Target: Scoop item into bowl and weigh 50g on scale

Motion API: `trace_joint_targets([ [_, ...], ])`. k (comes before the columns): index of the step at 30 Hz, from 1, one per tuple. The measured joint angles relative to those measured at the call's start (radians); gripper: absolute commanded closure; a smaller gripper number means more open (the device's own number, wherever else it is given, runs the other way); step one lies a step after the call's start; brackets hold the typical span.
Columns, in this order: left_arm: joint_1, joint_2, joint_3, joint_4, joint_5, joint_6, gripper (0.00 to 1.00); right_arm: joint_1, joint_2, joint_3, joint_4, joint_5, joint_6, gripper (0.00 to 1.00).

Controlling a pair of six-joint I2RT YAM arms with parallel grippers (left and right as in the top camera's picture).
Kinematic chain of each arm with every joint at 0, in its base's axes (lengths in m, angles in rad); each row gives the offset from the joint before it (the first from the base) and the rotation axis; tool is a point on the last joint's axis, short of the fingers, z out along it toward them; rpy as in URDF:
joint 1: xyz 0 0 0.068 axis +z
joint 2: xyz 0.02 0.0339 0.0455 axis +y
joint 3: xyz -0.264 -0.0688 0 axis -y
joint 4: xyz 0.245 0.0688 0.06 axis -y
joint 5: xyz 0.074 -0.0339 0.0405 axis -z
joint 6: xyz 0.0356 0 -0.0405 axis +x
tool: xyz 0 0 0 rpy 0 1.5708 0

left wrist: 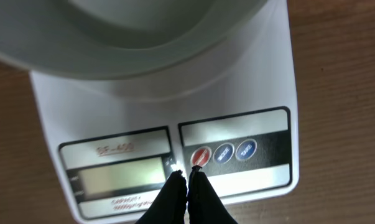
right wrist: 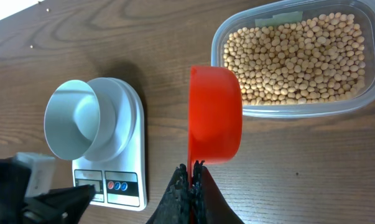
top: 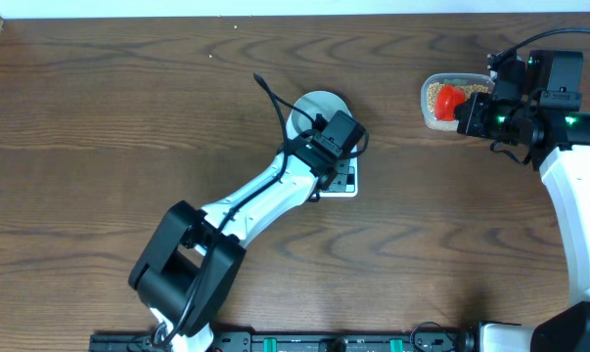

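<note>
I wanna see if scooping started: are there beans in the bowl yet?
No, the bowl on the scale is empty inside; the beans sit in the clear tub.

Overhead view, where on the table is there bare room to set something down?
Widest: the bare table left of the bowl and left arm. Also the strip between the scale and the clear tub, and the front middle between both arms. Crowded: the scale, under the left gripper, and the tub, where the right gripper holds the red scoop.
</note>
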Motion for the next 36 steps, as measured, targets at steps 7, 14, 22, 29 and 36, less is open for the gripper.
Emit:
trace_joint_targets([
  [7,-0.024,0.048,0.000,0.057,0.000,0.000,0.93,0.000,0.000,0.000,-0.001,0.000,-0.003,0.99],
  [14,-0.026,0.071,0.000,0.079,-0.003,-0.001,0.92,0.000,0.000,0.000,-0.001,0.000,-0.004,0.99],
  [22,-0.026,0.072,0.000,0.076,-0.057,-0.026,0.93,0.000,0.000,0.000,-0.001,0.000,-0.007,0.99],
  [29,-0.026,0.082,0.000,0.071,-0.117,-0.063,0.93,0.000,0.000,0.000,-0.002,0.000,-0.007,0.99],
  [36,-0.026,0.097,0.000,0.072,-0.128,-0.073,0.93,0.000,0.000,0.000,-0.005,0.000,-0.007,0.99],
])
